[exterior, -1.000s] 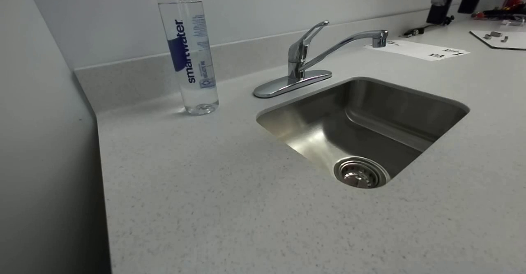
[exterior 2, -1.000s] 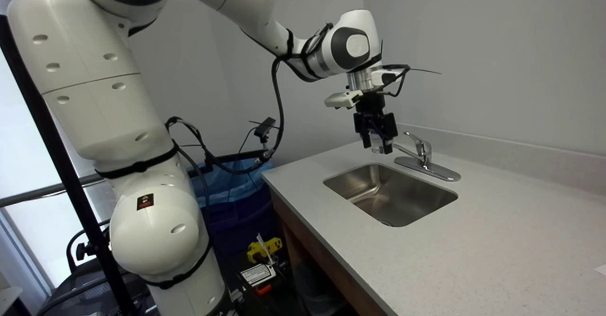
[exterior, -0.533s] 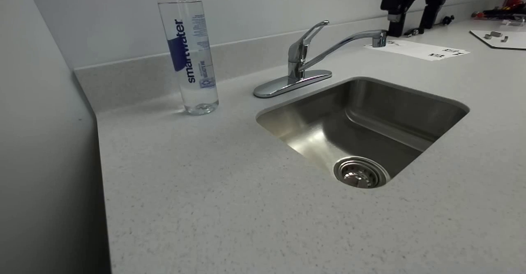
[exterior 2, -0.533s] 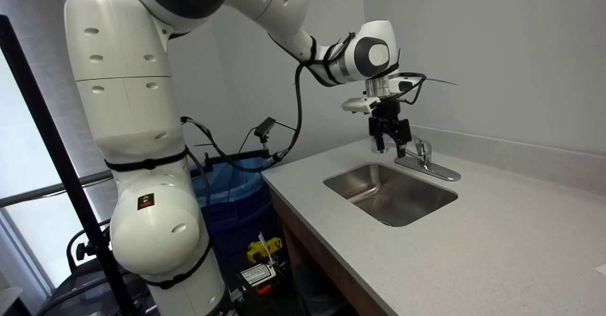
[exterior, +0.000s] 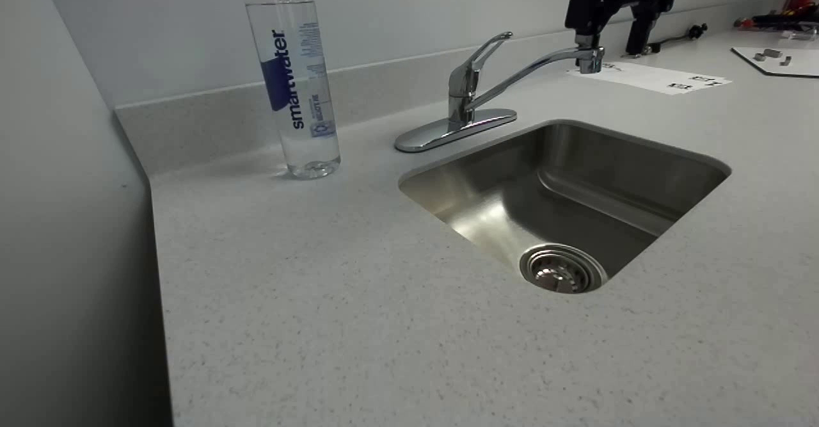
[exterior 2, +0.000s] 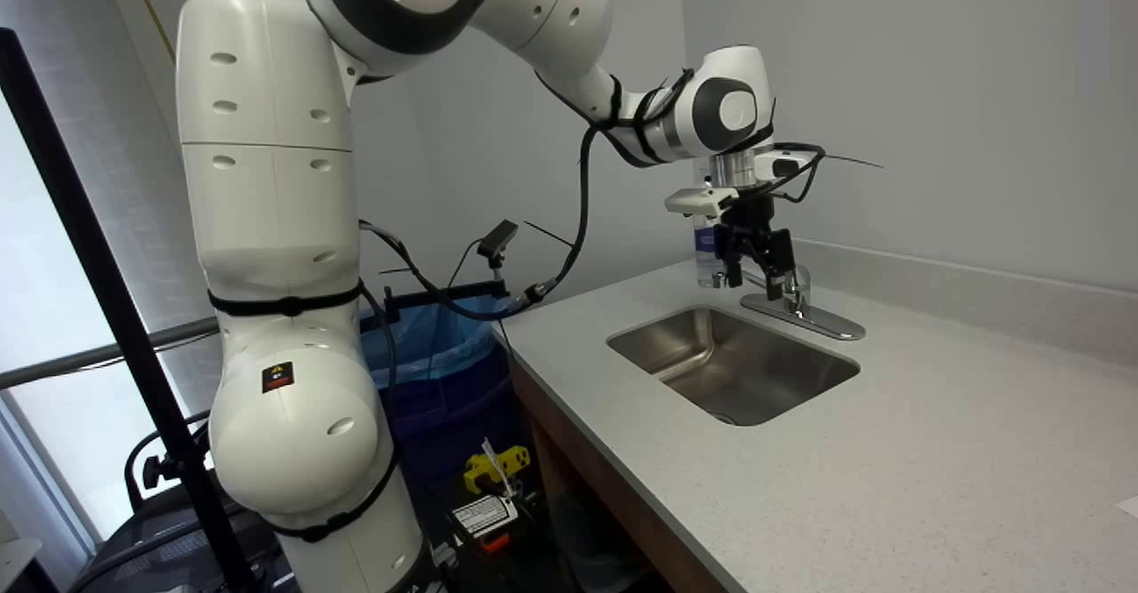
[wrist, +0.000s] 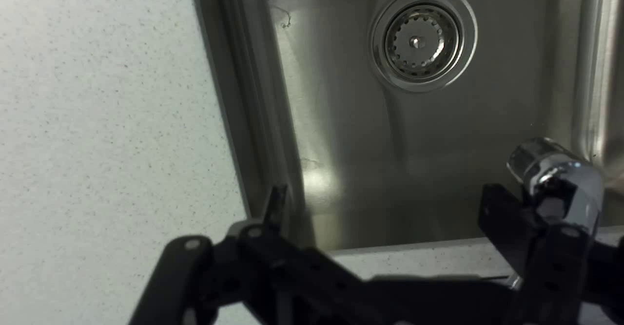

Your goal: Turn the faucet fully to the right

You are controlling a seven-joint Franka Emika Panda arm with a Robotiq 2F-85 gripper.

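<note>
The chrome faucet shows in both exterior views, with its slim spout (exterior: 528,76) over the sink's far side and its oval base plate (exterior 2: 827,319) behind the sink. Its lever handle points up at a slant. My black gripper (exterior: 611,54) is open and empty, pointing down at the spout's outer end. It hangs over the sink's back edge in an exterior view (exterior 2: 756,284). In the wrist view, the open jaws (wrist: 387,194) have the spout tip (wrist: 568,181) outside them, close beside the right finger. I cannot tell whether that finger touches the spout.
The steel sink (exterior: 563,190) is set into the speckled counter (exterior: 307,286). A tall clear water bottle (exterior: 294,88) stands beyond the faucet's base, near the wall. White paper (exterior: 659,78) and a board with small grey pieces (exterior: 777,62) lie farther along the counter.
My gripper has come down and moved along the counter to the faucet's spout end, leftward in an exterior view. The jaws remain open. The faucet and bottle have not moved.
</note>
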